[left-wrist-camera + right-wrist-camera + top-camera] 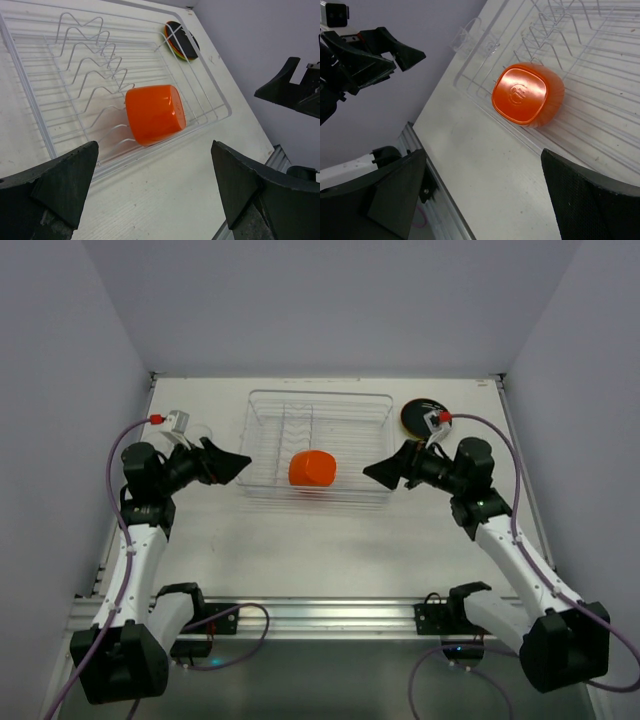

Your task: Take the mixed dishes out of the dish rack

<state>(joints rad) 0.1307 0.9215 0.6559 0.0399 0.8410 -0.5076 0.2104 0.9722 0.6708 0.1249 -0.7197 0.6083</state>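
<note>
No text, label, brand, number or sign can be read in any view. The only marking is a raised moulded emblem at the centre of the base of the orange cup point(521, 94), seen in the right wrist view. It is a small round mark with faint lines beside it, too blurred to make out.
</note>
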